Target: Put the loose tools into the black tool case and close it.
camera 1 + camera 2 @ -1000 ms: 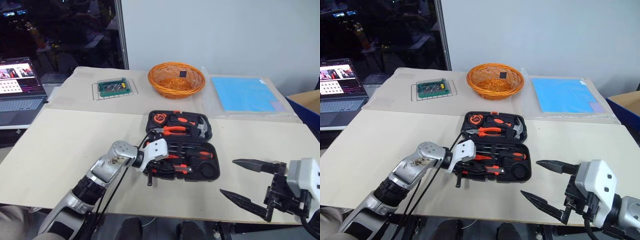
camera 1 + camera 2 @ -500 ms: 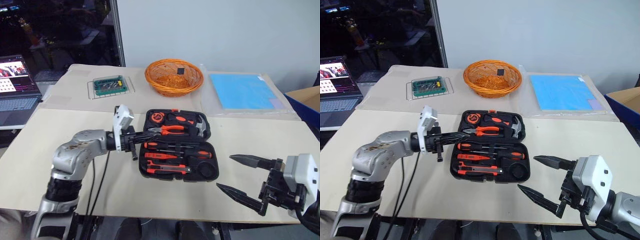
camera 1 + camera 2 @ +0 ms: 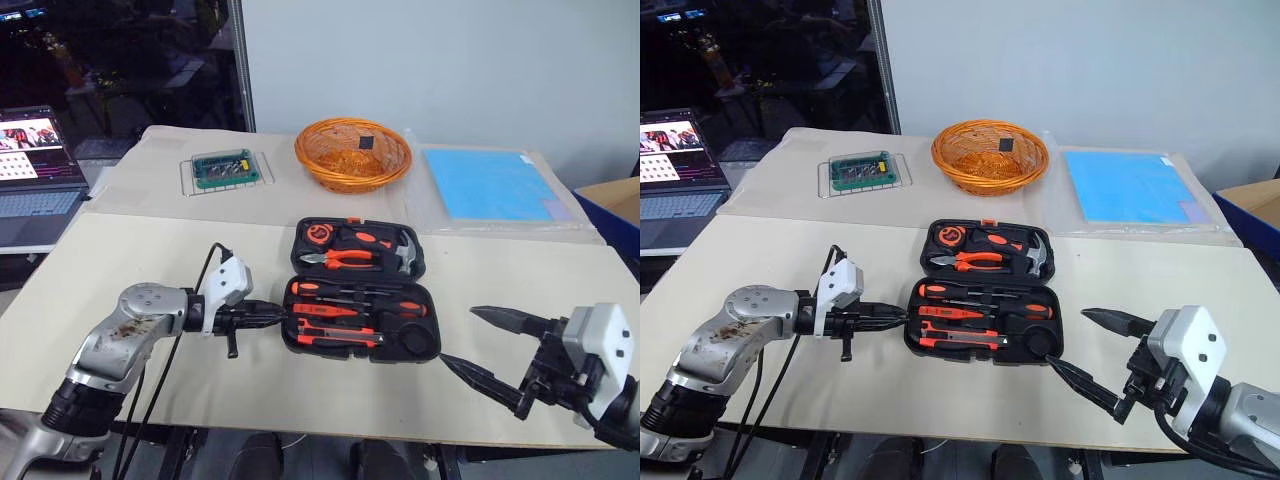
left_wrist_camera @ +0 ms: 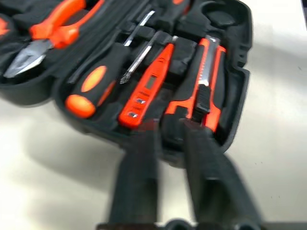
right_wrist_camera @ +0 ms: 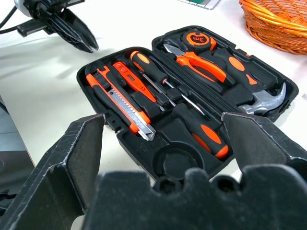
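Observation:
The black tool case (image 3: 431,330) lies open in the middle of the table, its lid half on the far side. In its near half sit two black-and-orange screwdrivers (image 5: 207,135), a small red screwdriver (image 4: 146,86) and an orange-black utility knife (image 4: 206,81), each in a slot. My left gripper (image 3: 278,317) is shut and empty. It lies level just off the case's left edge, pointing at it. My right gripper (image 3: 460,336) hangs open and empty to the right of the case, near the table's front edge.
Pliers (image 3: 345,258), a hammer (image 3: 403,252) and a round tape measure (image 3: 318,234) fill the lid half. Behind the case stand an orange wicker basket (image 3: 352,155), a green circuit board on a wire rack (image 3: 225,167) and a blue sheet (image 3: 495,185). A laptop (image 3: 35,170) sits far left.
My left gripper has drawn back leftward from over the case's near left corner and now lies beside the case. The right gripper has stayed put, still open.

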